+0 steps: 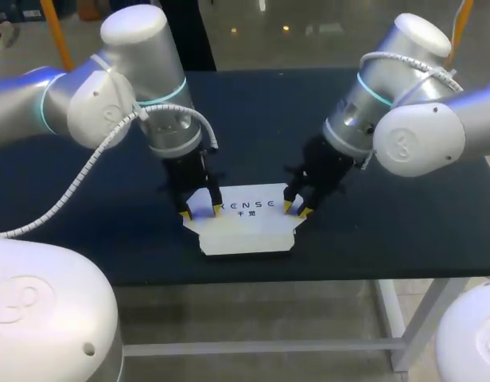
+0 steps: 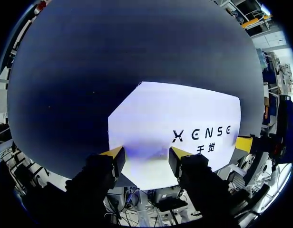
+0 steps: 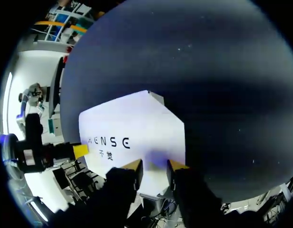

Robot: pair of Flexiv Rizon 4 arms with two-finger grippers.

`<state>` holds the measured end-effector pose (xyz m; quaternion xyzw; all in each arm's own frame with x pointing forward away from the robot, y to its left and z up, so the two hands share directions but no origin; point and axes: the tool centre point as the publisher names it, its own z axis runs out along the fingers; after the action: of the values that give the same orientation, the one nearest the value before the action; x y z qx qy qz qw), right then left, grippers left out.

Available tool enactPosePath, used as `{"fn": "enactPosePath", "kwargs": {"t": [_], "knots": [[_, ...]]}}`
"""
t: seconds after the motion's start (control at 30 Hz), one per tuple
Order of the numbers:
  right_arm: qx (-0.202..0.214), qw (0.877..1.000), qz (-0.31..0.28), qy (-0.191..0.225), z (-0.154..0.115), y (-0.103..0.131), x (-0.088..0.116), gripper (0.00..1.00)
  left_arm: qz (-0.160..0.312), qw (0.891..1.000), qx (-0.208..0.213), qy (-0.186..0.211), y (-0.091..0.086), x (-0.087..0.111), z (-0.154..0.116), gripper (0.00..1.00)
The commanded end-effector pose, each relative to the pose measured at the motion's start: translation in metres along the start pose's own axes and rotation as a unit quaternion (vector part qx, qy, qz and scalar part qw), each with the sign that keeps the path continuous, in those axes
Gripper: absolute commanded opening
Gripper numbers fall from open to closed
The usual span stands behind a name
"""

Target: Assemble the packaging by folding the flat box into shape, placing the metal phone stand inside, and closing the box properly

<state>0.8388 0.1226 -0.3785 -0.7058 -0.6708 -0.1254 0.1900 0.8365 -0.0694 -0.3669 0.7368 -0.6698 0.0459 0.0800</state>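
Two grippers flank flat box by bench front edge | left gripper spread over box's left end | right gripper narrowly parted over right end | card likely light, thin, creasable; pinch flap edges

Overhead light washes out the white flat box against the dark worktop. Highlights gleam on the left arm at 10 o'clock and the right arm at 2 o'clock; soft shadows tint its face by the left end effector and right end effector.
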Motion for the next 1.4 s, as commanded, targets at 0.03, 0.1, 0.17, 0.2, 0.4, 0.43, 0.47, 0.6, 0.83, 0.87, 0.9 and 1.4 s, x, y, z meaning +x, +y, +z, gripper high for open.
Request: {"fn": "enactPosePath", "kwargs": {"t": [0.03,0.1,0.17,0.2,0.4,0.43,0.47,0.6,0.83,0.87,0.9,1.4], "knots": [[-0.011,1.000,-0.002,0.011,0.003,-0.004,-0.005,0.38,0.004,1.000,0.010,0.008,0.005,-0.006,0.002,0.65],[-0.013,1.000,-0.002,0.015,0.004,-0.003,-0.005,0.38,0.005,1.000,0.011,0.010,0.005,-0.006,0.003,0.65],[-0.015,1.000,-0.001,0.020,0.005,-0.003,-0.006,0.38,0.008,1.000,0.013,0.014,0.004,-0.006,0.003,0.64],[-0.016,1.000,-0.001,0.022,0.006,-0.003,-0.006,0.38,0.009,1.000,0.013,0.015,0.004,-0.006,0.004,0.64],[-0.021,0.999,-0.001,0.031,0.009,-0.002,-0.007,0.40,0.016,1.000,0.013,0.019,0.002,-0.004,0.007,0.64],[-0.021,0.999,-0.001,0.032,0.009,-0.002,-0.008,0.40,0.017,1.000,0.013,0.020,0.002,-0.004,0.007,0.64],[-0.022,0.999,0.000,0.035,0.010,-0.002,-0.008,0.40,0.018,1.000,0.013,0.020,0.001,-0.003,0.008,0.64],[-0.025,0.998,0.000,0.050,0.011,0.000,-0.007,0.41,0.026,0.999,0.015,0.024,0.000,-0.001,0.010,0.64],[-0.029,0.997,-0.003,0.075,0.013,0.001,-0.005,0.42,0.039,0.998,0.025,0.033,-0.002,0.000,0.013,0.66],[-0.029,0.996,-0.003,0.079,0.013,0.001,-0.005,0.42,0.041,0.998,0.027,0.037,-0.002,0.000,0.014,0.66],[-0.030,0.996,-0.003,0.081,0.013,0.001,-0.005,0.42,0.044,0.998,0.029,0.041,-0.002,0.000,0.014,0.66],[-0.035,0.993,-0.004,0.116,0.013,0.004,-0.001,0.42,0.083,0.988,0.055,0.120,0.003,-0.005,0.015,0.64]]}}
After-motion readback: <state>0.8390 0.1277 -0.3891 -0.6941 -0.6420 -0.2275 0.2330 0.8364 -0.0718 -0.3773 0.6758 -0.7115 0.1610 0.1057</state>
